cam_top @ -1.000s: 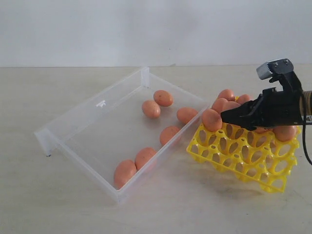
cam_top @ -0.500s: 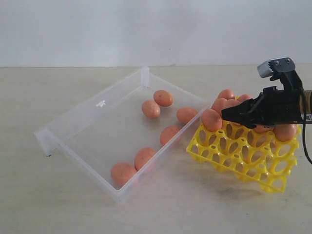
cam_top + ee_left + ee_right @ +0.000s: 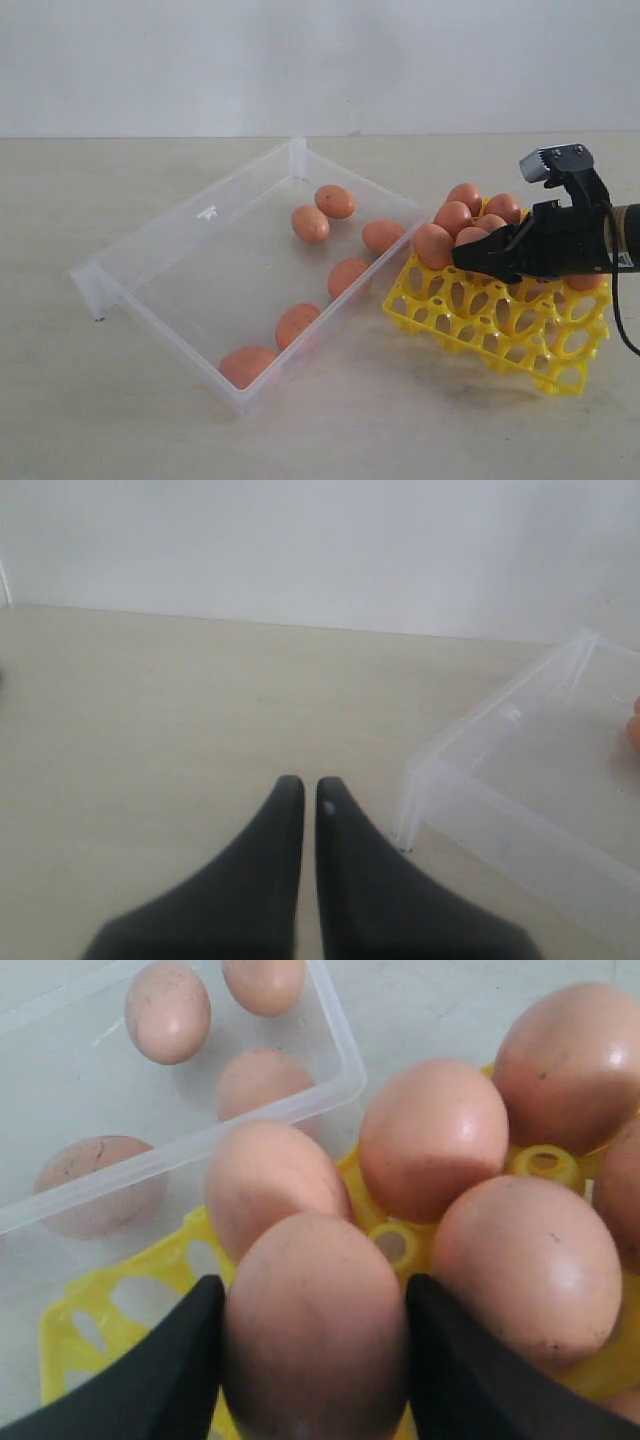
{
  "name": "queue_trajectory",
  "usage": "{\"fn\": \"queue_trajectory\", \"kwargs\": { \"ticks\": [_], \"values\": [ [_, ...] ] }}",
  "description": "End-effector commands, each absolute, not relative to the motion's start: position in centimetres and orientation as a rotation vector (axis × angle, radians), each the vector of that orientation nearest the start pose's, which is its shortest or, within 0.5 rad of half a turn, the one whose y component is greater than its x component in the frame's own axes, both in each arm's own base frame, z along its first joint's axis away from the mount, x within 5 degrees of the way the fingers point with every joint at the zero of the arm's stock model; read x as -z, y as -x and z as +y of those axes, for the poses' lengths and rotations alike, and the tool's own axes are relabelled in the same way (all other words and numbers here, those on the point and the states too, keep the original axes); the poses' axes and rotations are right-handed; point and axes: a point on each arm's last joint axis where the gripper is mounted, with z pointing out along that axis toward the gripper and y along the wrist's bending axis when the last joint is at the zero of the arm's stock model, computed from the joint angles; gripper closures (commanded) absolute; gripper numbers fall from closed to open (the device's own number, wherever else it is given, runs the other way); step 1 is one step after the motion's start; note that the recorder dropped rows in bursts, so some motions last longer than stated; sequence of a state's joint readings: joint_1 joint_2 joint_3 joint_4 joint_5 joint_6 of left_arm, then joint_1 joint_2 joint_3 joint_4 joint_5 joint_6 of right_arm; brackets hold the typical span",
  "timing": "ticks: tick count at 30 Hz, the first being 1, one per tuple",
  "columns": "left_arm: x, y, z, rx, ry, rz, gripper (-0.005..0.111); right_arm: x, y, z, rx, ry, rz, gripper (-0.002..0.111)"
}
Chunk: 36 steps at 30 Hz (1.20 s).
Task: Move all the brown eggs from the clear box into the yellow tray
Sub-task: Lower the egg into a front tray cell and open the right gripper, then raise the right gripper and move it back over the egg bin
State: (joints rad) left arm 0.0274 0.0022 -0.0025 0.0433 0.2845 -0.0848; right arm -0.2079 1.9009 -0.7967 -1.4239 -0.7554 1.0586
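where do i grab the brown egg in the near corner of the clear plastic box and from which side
Probably from straight above. The smooth oval brown egg lies on its side in the shallow clear plastic box, hard by its corner walls, which block a sideways reach. Pinch across the narrow middle, not the rounded ends.

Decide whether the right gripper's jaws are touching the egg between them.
Touching. Right wrist view: the jaws of the right gripper press both sides of the egg, no gap.
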Motion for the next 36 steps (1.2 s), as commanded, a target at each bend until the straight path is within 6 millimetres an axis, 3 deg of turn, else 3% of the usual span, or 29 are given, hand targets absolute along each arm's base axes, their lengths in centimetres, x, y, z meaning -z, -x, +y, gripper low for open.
{"fn": "queue_trajectory", "kwargs": {
  "ticks": [1,9,11,15,17,26,31,33,35,36],
  "values": [
    [-18.8,-5.5,0.2,0.003,0.069,1.762,0.103,-12.4,-32.9,-0.5,-0.632,0.433,2.192,0.093],
    [-18.8,-5.5,0.2,0.003,0.069,1.759,0.103,-12.6,-32.8,-0.3,-0.664,0.440,2.172,0.092],
    [-18.8,-5.5,0.2,0.003,0.069,1.759,0.103,-12.6,-32.9,-0.3,-0.668,0.434,2.168,0.084],
    [-18.8,-5.5,0.2,0.003,0.069,1.759,0.103,-12.7,-33.1,-0.5,-0.663,0.373,2.160,0.054],
    [-18.8,-5.5,0.2,0.003,0.069,1.759,0.103,-12.8,-33.2,-0.5,-0.663,0.351,2.155,0.049],
    [-18.8,-5.5,0.2,0.003,0.069,1.759,0.103,-12.9,-33.3,-0.5,-0.672,0.330,2.144,0.049],
    [-18.8,-5.5,0.2,0.003,0.069,1.759,0.103,-14.5,-33.7,0.0,-0.812,0.239,1.986,0.049],
    [-18.8,-5.5,0.2,0.003,0.069,1.759,0.103,-16.1,-33.9,0.7,-0.940,0.271,1.837,0.049],
    [-18.8,-5.5,0.2,0.003,0.069,1.759,0.103,-17.3,-34.1,1.2,-1.016,0.319,1.734,0.061],
    [-18.8,-5.5,0.2,0.003,0.069,1.759,0.103,-18.1,-34.3,2.0,-1.030,0.381,1.721,0.083]
  ]
}}
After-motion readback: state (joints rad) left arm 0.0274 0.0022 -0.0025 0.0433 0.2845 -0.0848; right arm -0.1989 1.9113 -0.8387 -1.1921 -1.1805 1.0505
